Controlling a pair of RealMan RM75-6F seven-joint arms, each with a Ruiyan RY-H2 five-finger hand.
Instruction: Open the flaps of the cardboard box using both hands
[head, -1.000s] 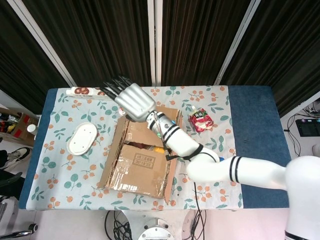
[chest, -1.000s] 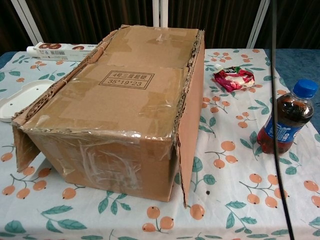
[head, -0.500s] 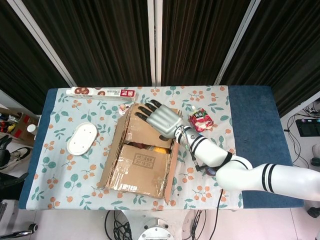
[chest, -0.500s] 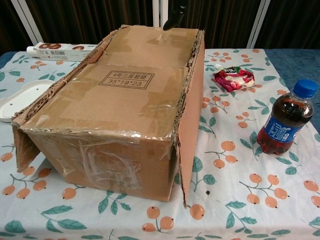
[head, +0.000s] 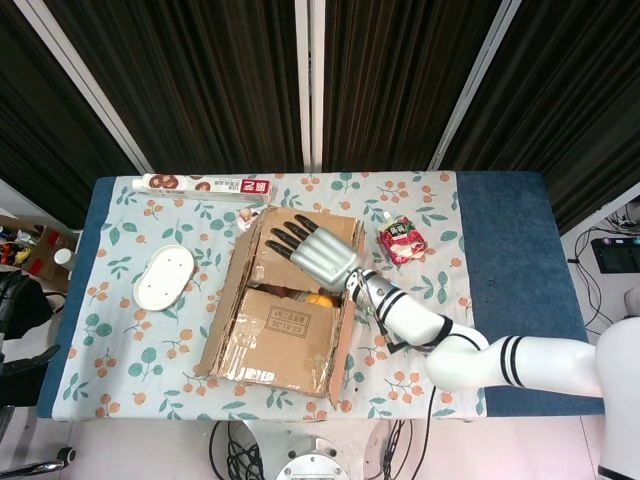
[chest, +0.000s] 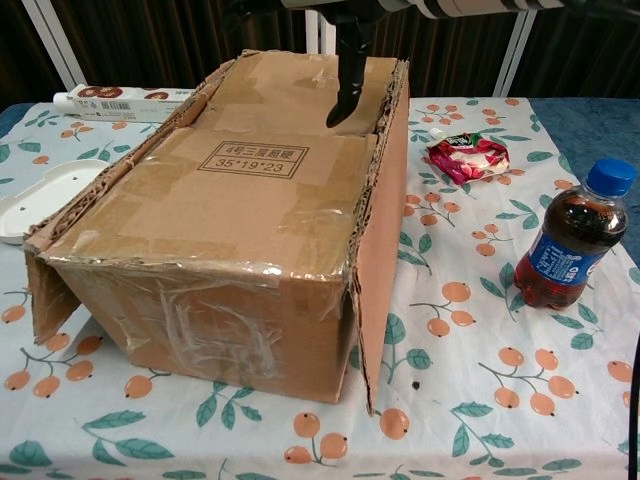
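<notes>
My right hand (head: 322, 252) has come down and in over the last second: it was raised near the back-left corner of the box (head: 285, 300), and now it hangs low over the far flap (head: 300, 245), close to the seam where the two top flaps meet. The fingers (head: 285, 235) are spread and hold nothing, pointing toward my left; in the chest view one dark fingertip (chest: 340, 110) dips to just above the cardboard at the seam. I cannot tell whether it is touching. My left hand shows only at the left edge of the head view.

The box sits in the middle of the table (head: 500, 230), long side running away from me. Both top flaps lie flat and shut, while the two side flaps already hang outward. I judge the hand is placed here because the seam is the only free edge to hook a fingertip under; something orange (head: 318, 297) shows through the gap at its right end, so there is a little slack there.

The far flap has room to swing back. A long carton (head: 200, 185) lies near the far edge, a white dish (head: 165, 277) on the left, a red pouch (head: 402, 241) just beside the box's right side and a cola bottle (chest: 572, 235) further right, all clear of that swing.
</notes>
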